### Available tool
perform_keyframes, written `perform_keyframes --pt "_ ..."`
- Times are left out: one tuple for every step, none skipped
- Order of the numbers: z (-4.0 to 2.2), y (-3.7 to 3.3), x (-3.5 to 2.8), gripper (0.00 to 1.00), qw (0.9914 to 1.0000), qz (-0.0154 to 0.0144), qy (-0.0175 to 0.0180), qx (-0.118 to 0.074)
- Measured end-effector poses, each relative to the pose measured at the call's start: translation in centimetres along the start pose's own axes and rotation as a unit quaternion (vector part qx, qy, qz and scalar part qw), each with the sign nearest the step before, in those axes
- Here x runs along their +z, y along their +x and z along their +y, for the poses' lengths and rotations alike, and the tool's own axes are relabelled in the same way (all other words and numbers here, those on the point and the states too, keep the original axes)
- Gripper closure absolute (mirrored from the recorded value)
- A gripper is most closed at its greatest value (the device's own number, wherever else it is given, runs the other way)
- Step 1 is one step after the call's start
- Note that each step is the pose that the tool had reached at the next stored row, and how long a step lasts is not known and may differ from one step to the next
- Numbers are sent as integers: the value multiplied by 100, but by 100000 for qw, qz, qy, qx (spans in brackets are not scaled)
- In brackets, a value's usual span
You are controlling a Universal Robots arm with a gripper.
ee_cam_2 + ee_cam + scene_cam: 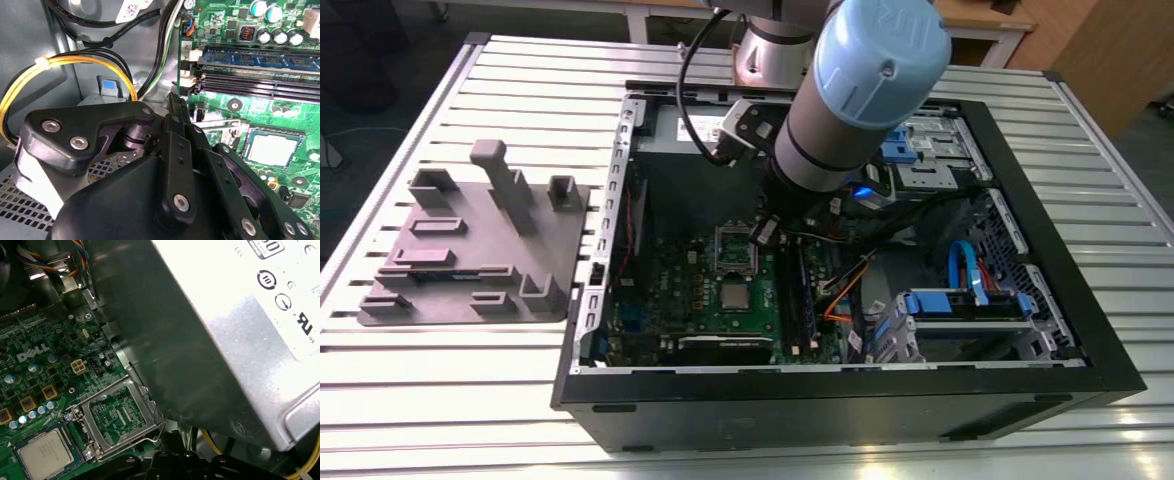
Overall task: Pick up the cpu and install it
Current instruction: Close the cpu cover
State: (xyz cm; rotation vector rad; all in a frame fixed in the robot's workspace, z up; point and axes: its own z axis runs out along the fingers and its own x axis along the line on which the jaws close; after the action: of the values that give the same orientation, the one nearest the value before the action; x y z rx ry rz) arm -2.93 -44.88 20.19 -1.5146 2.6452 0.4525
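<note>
Grey fixture block: a grey plastic jig (474,250) with upright posts lies on the slatted pale metal table (400,400), at the exterior view's left, well apart from the work.

Case: a black open computer tower (854,400) lies on its side beside the jig, its green motherboard (707,290) facing up.

Socket frame: the rectangular silver metal load frame (117,412) stands flipped open, next to the chip, in the first wrist view.

The cpu: the small flat square chip with a silvery-grey metal top (736,296) sits in the socket on the motherboard; it also shows in both wrist views (44,452) (270,148). Nothing is touching it.

Gripper: the black linkage gripper (769,232) hangs inside the case above the board, near the socket and apart from the chip. It is closed.

Cables: yellow and black wires (75,62) run close to the gripper's linkage.

Risk: judged from this pose, a descent could snag the wires or strike the raised frame, since both lie close to the gripper.
</note>
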Motion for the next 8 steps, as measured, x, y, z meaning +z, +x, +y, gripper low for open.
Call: perform_keyframes --pt "0 1 1 89 100000 -183 -108 -16" --pt "1 1 2 89 99997 -704 -420 -73" --pt "2 2 1 89 99984 -1517 -918 -159" --pt "2 3 0 89 99964 -2287 -1382 -245" --pt "1 4 0 89 99940 -2946 -1782 -318" --pt "1 6 0 89 99934 -3090 -1856 -330" --pt "-1 9 0 89 99934 -3092 -1862 -327" --pt "-3 12 0 89 99934 -3096 -1867 -330"
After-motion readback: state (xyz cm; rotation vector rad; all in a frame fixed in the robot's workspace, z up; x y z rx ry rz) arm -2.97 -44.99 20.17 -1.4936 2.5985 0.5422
